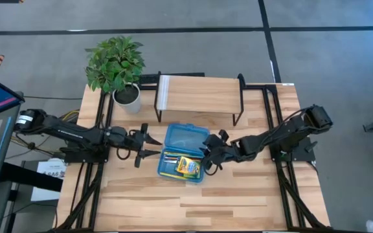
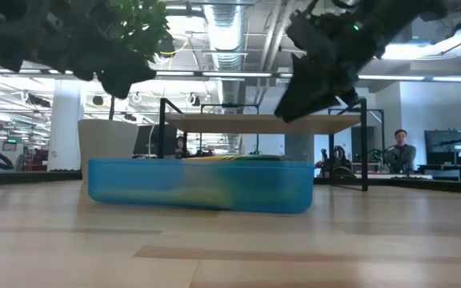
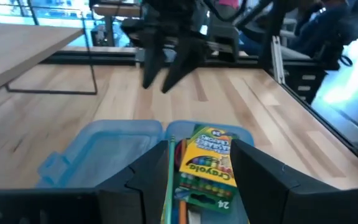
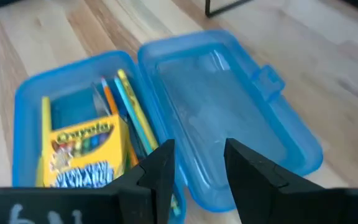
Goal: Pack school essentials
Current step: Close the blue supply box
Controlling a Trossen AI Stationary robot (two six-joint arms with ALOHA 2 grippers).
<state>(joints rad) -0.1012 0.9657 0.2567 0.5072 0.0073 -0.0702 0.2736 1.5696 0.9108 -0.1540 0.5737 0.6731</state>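
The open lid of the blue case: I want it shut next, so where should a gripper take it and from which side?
Take the lid at its free long edge, by the small latch tab, coming from above on the side away from the hinge. It lies flat and open beside the filled tray, so that edge swings over.

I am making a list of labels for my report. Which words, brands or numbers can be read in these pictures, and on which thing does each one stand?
"Crayola": on the crayon box in the blue case.
"24": on the same box, at one corner, seen upside down in the left wrist view.
Smaller print on the box: too blurred to read.
White paper beside the table: print too small to read.
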